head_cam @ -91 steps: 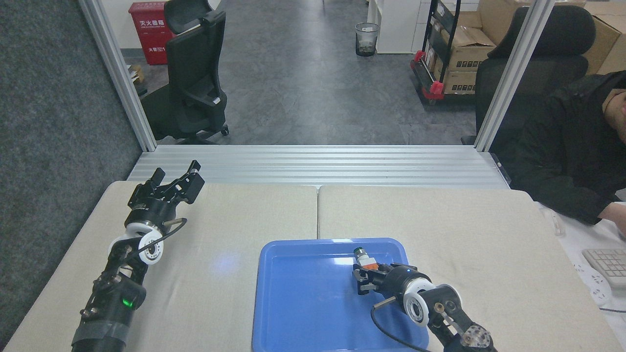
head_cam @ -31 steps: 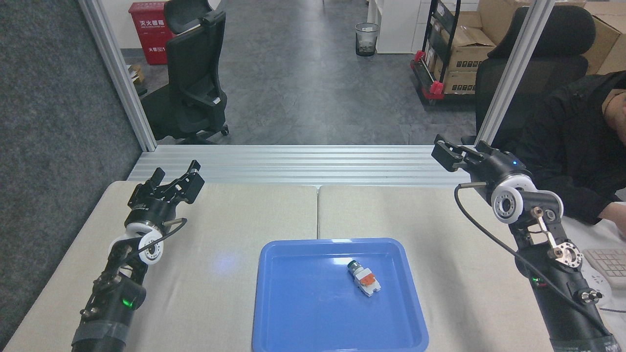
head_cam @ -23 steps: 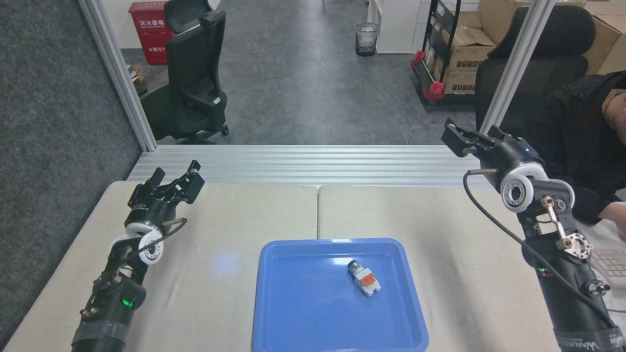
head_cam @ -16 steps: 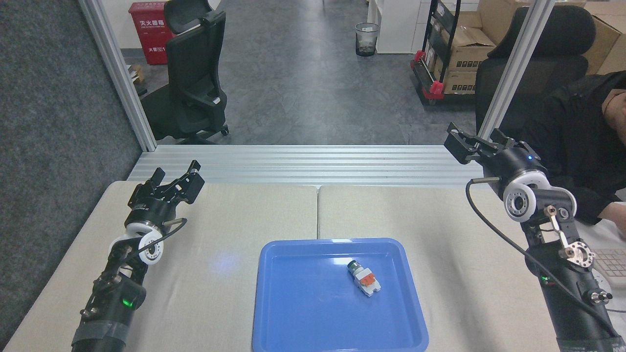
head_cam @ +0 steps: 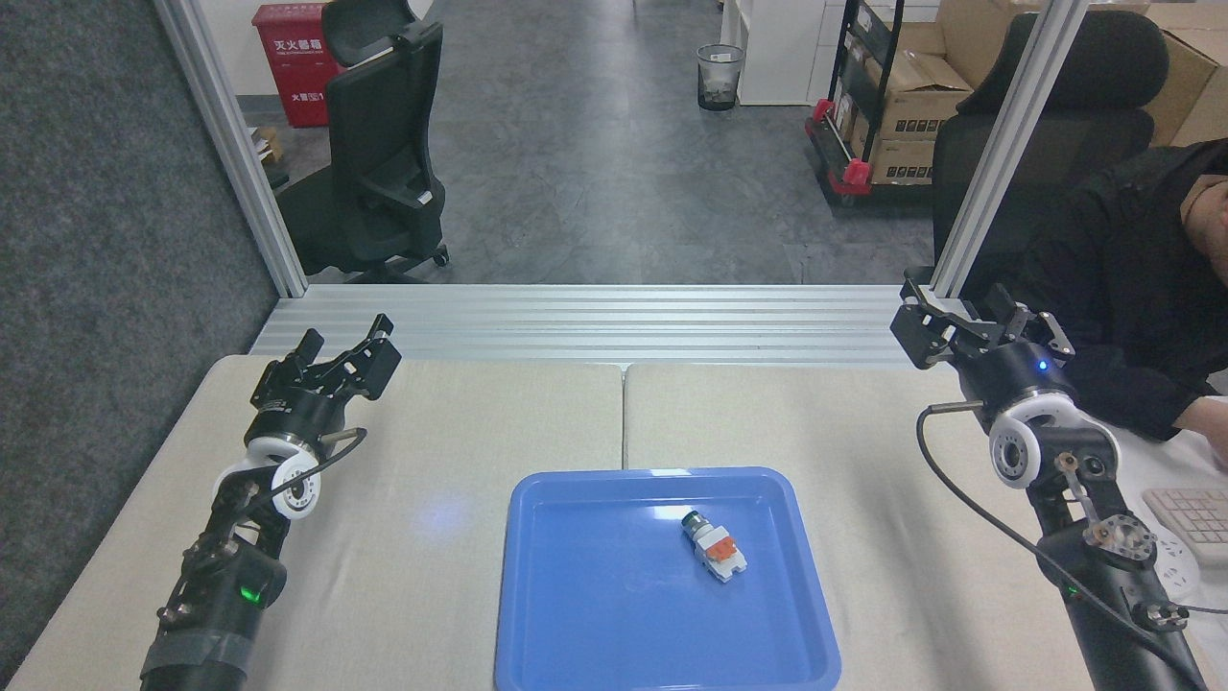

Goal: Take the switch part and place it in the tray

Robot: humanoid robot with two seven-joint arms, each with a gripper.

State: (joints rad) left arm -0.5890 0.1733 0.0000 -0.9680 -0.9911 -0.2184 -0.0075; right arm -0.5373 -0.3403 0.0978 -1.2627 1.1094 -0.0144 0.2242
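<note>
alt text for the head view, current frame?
A small white and orange switch part lies on its side inside a blue tray on a beige table. The left gripper and right gripper hang empty and open at the table's far corners, well away from the tray. An office floor with chairs lies beyond.

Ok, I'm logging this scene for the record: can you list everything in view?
tray: 1, blue, near centre of table
switch part: 1, white and orange, lying in tray
table: 1, beige, foreground
office chairs: 2, black, far left and far right
bin: 1, dark, far floor
red box: 1, far left
cardboard boxes: several, brown, on far-right cart
keyboard: 1, white, right edge
person: 1, dark jacket, right
left gripper: open, empty
right gripper: open, empty
</note>
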